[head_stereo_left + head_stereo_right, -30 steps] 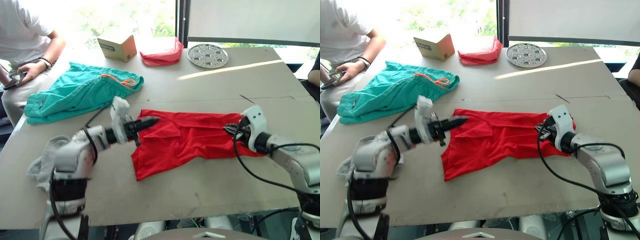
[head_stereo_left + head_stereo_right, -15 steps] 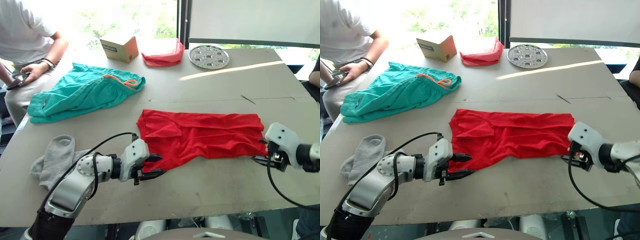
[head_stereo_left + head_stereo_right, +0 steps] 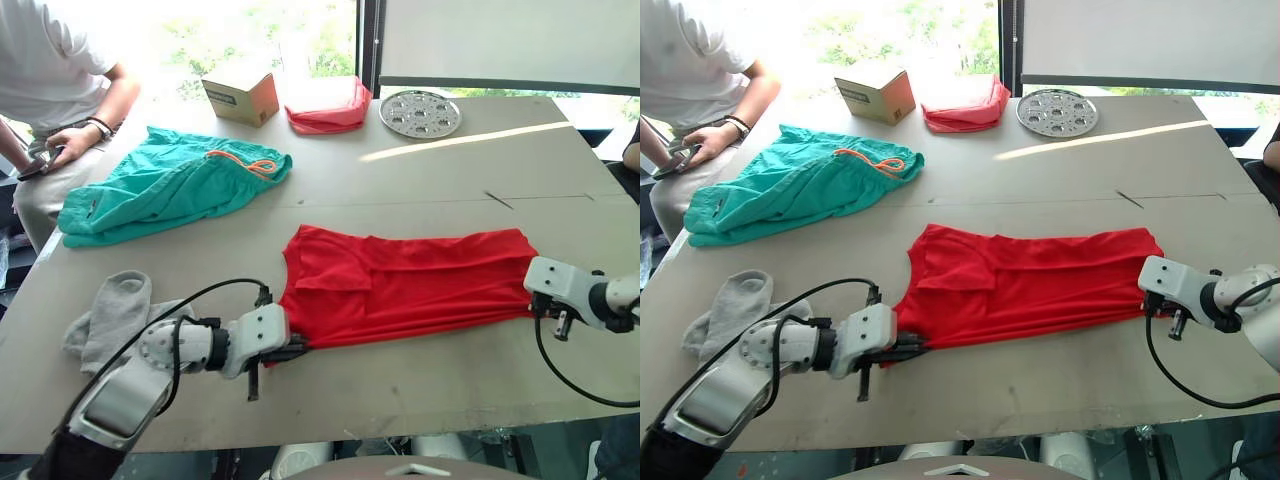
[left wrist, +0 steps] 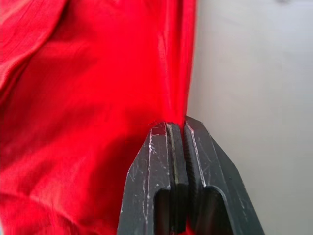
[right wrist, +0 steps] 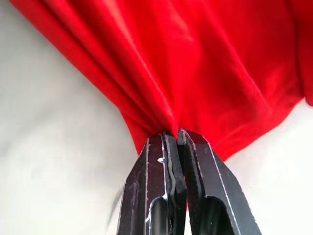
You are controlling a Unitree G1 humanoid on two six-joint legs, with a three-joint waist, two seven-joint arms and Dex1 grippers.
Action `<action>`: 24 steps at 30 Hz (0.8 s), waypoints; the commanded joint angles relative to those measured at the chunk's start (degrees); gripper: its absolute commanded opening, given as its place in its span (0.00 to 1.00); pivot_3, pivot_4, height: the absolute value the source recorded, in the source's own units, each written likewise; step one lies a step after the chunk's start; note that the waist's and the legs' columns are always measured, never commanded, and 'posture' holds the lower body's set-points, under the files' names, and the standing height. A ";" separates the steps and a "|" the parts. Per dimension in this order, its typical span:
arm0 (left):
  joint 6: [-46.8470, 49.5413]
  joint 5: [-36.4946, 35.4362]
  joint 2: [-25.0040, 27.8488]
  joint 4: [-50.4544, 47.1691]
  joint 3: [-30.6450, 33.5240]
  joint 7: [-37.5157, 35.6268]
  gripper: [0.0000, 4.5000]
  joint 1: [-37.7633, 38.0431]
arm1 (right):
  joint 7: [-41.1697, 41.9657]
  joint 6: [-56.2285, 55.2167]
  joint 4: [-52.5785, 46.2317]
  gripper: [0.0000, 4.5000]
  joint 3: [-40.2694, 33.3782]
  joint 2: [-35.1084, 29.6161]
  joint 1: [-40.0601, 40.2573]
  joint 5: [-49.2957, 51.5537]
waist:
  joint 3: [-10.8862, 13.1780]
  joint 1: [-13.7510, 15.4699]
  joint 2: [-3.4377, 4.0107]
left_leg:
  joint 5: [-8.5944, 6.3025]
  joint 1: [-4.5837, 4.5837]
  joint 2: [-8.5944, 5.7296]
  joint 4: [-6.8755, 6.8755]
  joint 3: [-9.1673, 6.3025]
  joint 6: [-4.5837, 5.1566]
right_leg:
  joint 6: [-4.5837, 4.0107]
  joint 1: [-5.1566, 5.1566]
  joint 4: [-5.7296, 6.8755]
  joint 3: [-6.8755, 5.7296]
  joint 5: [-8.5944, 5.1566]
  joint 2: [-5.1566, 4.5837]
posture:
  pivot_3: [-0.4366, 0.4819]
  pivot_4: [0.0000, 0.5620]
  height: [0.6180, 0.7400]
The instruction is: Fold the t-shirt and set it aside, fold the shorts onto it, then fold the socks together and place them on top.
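The red t-shirt [image 3: 405,285] lies folded into a long band across the middle of the table. My left gripper [image 3: 287,349] is shut on its near left corner; the left wrist view has red cloth [image 4: 88,107] pinched between the black fingers [image 4: 159,166]. At the band's near right corner my right gripper [image 3: 532,301] is shut on the fabric [image 5: 205,73] in the same way. The teal shorts [image 3: 170,183] with an orange drawstring lie bunched at the far left. Grey socks [image 3: 108,315] rest at the near left, beside my left arm.
At the table's far edge stand a cardboard box [image 3: 240,95], a pinkish-red folded cloth [image 3: 327,110] and a round metal tray [image 3: 420,112]. A person [image 3: 55,75] sits at the far left corner. The near table edge [image 3: 400,425] runs close below both grippers.
Both grippers let go at the shirt's far side, dropped to its near edge and shut on the near corners. The shirt's near edge now lies straighter.
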 commanded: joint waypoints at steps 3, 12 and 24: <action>-0.32 -1.51 3.46 -0.63 2.80 -3.14 0.01 5.07 | 1.76 0.61 -4.39 0.00 -9.51 -1.72 6.61 2.52 | 0.00 -0.12 0.06 | -0.02 0.02 0.03 -0.03 0.02 -0.01 | 0.00 0.00 -0.04 0.04 0.00 0.03 | 0.48 0.27 1.00; 20.93 -29.15 -3.12 -9.51 15.34 5.14 0.43 5.58 | 3.10 2.13 -8.93 0.70 -32.54 13.81 18.42 16.30 | 0.08 0.18 -0.14 | -0.06 -0.09 0.03 0.10 -0.04 0.05 | 0.03 0.03 -0.02 -0.04 0.02 0.04 | 0.48 0.27 1.00; 32.88 -31.69 -1.53 4.39 9.90 12.95 0.43 -22.70 | -6.66 2.89 -12.92 0.70 -28.92 22.14 15.61 16.84 | 0.10 0.51 -0.26 | -0.07 0.20 -0.23 0.25 -0.10 0.06 | 0.02 0.33 0.09 -0.20 0.01 0.33 | 0.48 0.27 1.00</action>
